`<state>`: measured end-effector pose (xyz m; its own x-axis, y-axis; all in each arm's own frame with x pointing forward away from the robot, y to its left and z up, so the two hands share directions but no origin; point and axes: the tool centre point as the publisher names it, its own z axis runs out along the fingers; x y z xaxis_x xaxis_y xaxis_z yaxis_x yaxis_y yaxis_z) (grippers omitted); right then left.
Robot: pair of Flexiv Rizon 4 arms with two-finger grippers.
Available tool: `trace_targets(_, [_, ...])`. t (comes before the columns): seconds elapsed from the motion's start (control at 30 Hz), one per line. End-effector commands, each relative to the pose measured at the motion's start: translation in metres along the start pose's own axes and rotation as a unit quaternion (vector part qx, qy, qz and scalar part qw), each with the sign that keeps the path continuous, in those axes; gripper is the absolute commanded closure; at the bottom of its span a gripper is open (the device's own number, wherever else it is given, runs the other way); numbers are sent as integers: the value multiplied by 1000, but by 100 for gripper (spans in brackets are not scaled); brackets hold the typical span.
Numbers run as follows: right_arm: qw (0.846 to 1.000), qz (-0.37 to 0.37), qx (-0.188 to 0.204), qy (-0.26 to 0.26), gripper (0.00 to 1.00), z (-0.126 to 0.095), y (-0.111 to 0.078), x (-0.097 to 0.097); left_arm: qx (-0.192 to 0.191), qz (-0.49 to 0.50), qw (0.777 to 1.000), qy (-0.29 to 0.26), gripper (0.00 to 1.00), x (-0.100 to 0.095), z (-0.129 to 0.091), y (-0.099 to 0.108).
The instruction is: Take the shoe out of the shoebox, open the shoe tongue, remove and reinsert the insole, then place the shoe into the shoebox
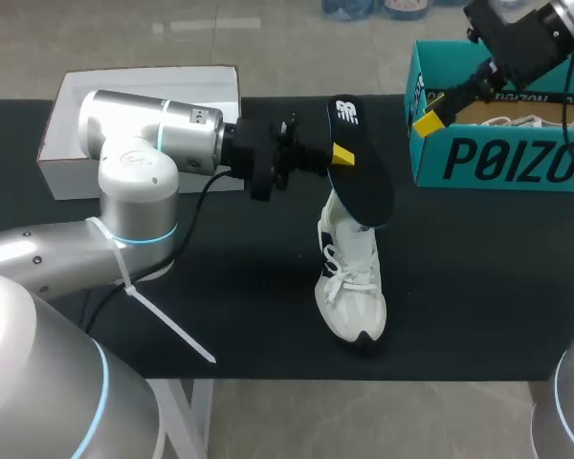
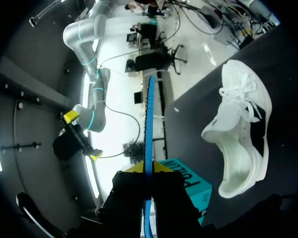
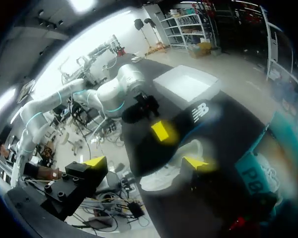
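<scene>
Our left hand [image 1: 342,153] is pinching the insole [image 1: 364,177], its two yellow-tipped fingers pressed against the flat faces. The insole is a thin, elongated oval, matte black on the side facing the head view, with a small white logo near its upper end. Seen edge-on from the left wrist, it is a narrow blue strip rising straight ahead from between the fingers. It hangs tilted in the air over the middle of the table [image 1: 478,277], which is covered in dull black cloth.

The shoe [image 1: 352,287] rests on that cloth just below the insole, with its toe toward the near edge. It is a white mesh trainer with white laces and a chunky, rounded sole that has black patches. In the left wrist view it lies beside the insole and apart from it.

Our right hand [image 1: 432,110] hovers over the near left corner of the shoebox [image 1: 497,158], a teal cardboard box with dark lettering. Its fingers are spread wide and hold nothing.

A shallow white cardboard box [image 1: 153,81] sits at the far left, partly behind our left arm.
</scene>
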<state>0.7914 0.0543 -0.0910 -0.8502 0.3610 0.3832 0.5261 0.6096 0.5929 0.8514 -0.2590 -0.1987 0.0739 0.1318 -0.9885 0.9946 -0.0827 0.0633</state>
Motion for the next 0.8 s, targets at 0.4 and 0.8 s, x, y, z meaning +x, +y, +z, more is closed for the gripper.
trace_targets(0.4, [978,-75,94,-171,0,-46,17,64,-1,-3,1000,7,100,7,5,0])
trace_targets(0.8, [969,-94,108,-202,0,-42,18,77,-15,-12,1000,9,100,8,1,0])
